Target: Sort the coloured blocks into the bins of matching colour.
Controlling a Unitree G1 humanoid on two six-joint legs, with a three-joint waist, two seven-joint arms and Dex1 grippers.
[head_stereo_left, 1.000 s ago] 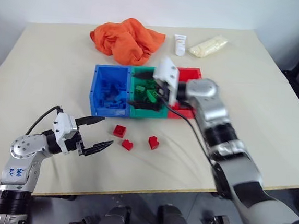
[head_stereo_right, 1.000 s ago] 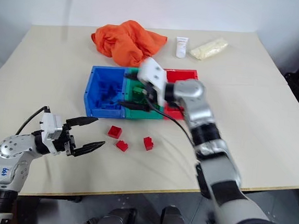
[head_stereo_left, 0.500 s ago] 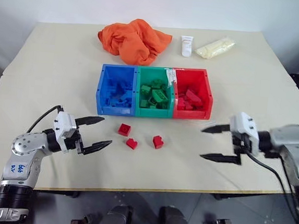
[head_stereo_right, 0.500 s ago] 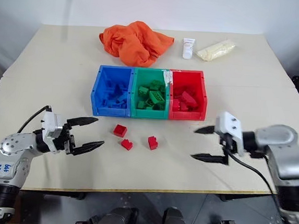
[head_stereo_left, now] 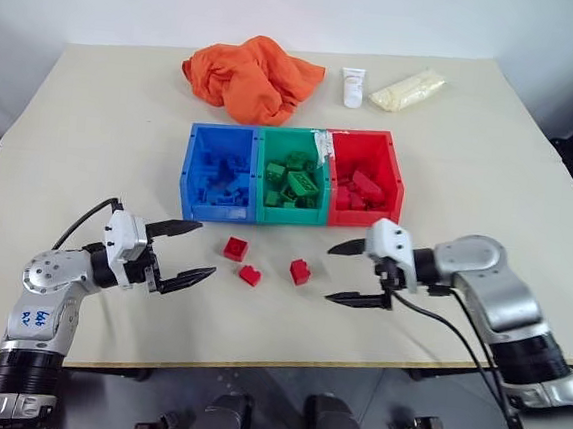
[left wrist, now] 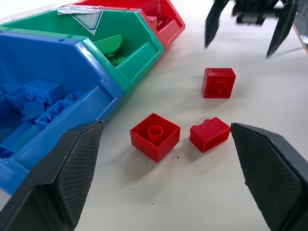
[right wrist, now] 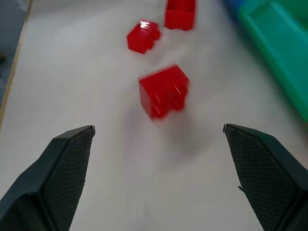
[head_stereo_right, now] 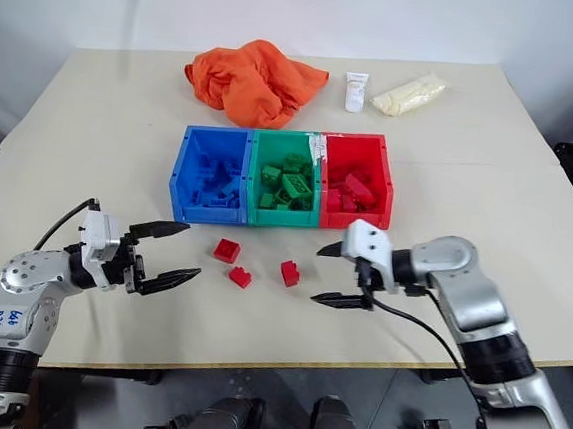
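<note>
Hovering low over the desk [head_stereo_left: 93,127] at the left, the left gripper [head_stereo_left: 185,252] has its two black fingers spread wide apart with nothing between them, pointing toward three loose red bricks. The left brick [head_stereo_left: 234,249] lies nearest the blue bin, the middle brick [head_stereo_left: 251,275] just beside it toward the desk's front edge, and the right brick [head_stereo_left: 301,271] a little apart from both. Behind them stand the three joined bins: the blue bin [head_stereo_left: 192,171] on the left with blue bricks inside, the green bin [head_stereo_left: 262,172] in the middle with green bricks, and the red bin [head_stereo_left: 398,179] on the right with red bricks. Farther back lie an orange cloth [head_stereo_left: 248,76], a white tube [head_stereo_left: 353,87] and a pale packet [head_stereo_left: 406,87]. On the right, the right gripper [head_stereo_left: 350,273] is also spread wide and empty, near the right brick but apart from it, aimed at it.
</note>
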